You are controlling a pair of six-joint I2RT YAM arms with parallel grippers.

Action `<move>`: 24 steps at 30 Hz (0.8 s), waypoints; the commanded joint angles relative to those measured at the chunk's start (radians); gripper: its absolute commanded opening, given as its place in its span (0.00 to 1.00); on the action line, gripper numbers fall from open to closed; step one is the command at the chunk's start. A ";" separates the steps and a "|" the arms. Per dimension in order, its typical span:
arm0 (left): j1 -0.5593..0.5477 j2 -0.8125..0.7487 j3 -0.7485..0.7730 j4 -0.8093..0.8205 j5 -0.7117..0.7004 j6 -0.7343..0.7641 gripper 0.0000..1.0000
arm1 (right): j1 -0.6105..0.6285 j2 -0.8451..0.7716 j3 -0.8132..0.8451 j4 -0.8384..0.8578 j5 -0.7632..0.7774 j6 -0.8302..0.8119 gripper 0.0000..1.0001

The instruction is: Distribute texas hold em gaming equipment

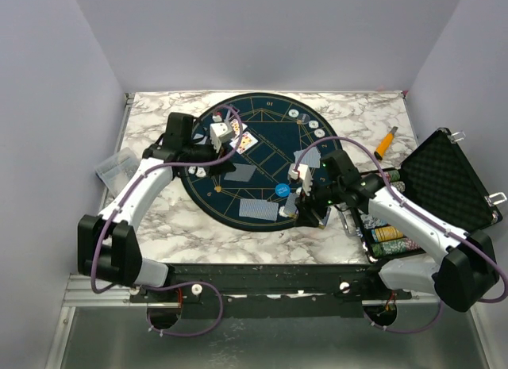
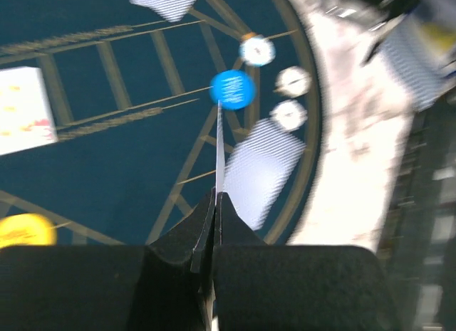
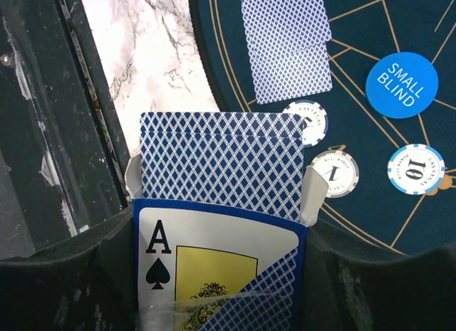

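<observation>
My left gripper (image 1: 228,136) hovers over the middle left of the round blue mat (image 1: 238,107). In its wrist view the left gripper (image 2: 216,196) is shut on one playing card (image 2: 219,149), seen edge-on. My right gripper (image 1: 306,201) is at the mat's lower right edge. In its wrist view the right gripper (image 3: 217,235) is shut on a blue card box (image 3: 214,274) with the deck (image 3: 221,164) sticking out. On the mat lie face-down cards (image 1: 259,209), face-up cards (image 1: 247,142), a blue "small blind" disc (image 3: 401,85), a yellow disc (image 1: 197,171) and whitish chips (image 3: 335,173).
An open black foam-lined case (image 1: 444,178) stands at the right with chip rows (image 1: 389,234) in its lower half. An orange-handled tool (image 1: 386,141) lies on the marble at the back right. A clear plastic bag (image 1: 117,164) lies at the left edge. More chips (image 1: 315,124) sit on the mat's upper right.
</observation>
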 commanded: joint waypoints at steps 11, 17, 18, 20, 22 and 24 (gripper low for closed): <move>-0.084 -0.210 -0.329 0.367 -0.512 1.052 0.00 | 0.000 0.051 0.042 0.000 -0.035 0.012 0.01; -0.151 -0.117 -0.399 0.580 -0.533 1.227 0.00 | -0.001 0.036 0.036 0.014 -0.036 0.022 0.01; -0.161 -0.090 -0.403 0.609 -0.536 1.241 0.00 | -0.004 0.034 0.031 0.017 -0.036 0.022 0.01; -0.177 -0.031 -0.385 0.669 -0.538 1.249 0.00 | -0.007 0.029 0.026 0.018 -0.036 0.023 0.01; -0.188 0.033 -0.334 0.688 -0.540 1.230 0.00 | -0.011 0.019 0.023 0.023 -0.036 0.027 0.01; -0.195 0.093 -0.284 0.690 -0.536 1.222 0.00 | -0.017 0.011 0.020 0.034 -0.039 0.036 0.01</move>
